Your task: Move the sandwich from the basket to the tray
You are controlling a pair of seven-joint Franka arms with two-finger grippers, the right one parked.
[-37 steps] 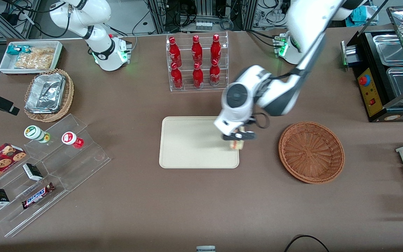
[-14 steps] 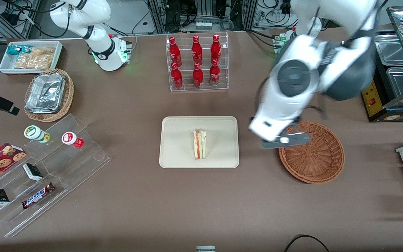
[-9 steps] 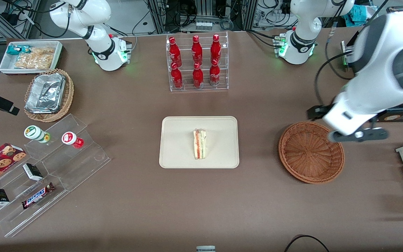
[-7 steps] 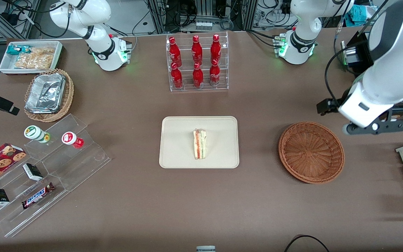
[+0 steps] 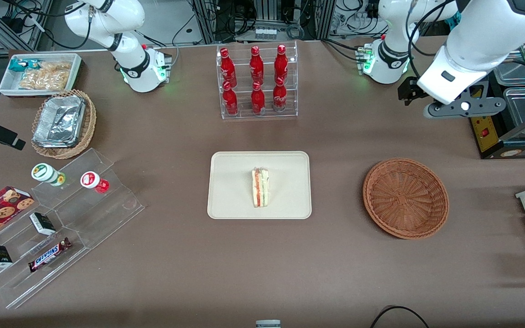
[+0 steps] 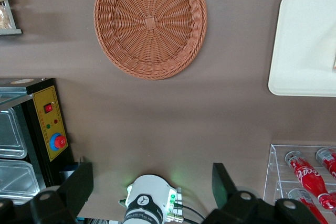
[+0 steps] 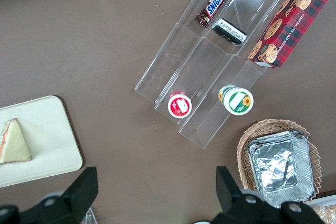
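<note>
The sandwich (image 5: 260,187), a white bread wedge with red and green layers, lies on the cream tray (image 5: 235,200) at the table's middle; it also shows in the right wrist view (image 7: 14,142) on the tray (image 7: 52,140). The reddish-brown wicker basket (image 5: 406,198) holds nothing and sits beside the tray, toward the working arm's end; it also shows in the left wrist view (image 6: 150,23), with the tray's edge (image 6: 299,45). My gripper (image 5: 464,107) is raised high, farther from the front camera than the basket, near the black appliance. Its fingers (image 6: 79,186) stand wide apart, holding nothing.
A clear rack of red bottles (image 5: 256,81) stands farther from the camera than the tray. A black appliance with steel pans (image 5: 499,91) is by my gripper. Toward the parked arm's end are a foil-lined wicker basket (image 5: 64,123), a white snack bin (image 5: 39,73) and clear tiered shelves (image 5: 62,218).
My gripper set the sandwich on the tray and let go, then swung away over the basket and rose toward the black appliance. The sandwich has since stayed still on the tray.
</note>
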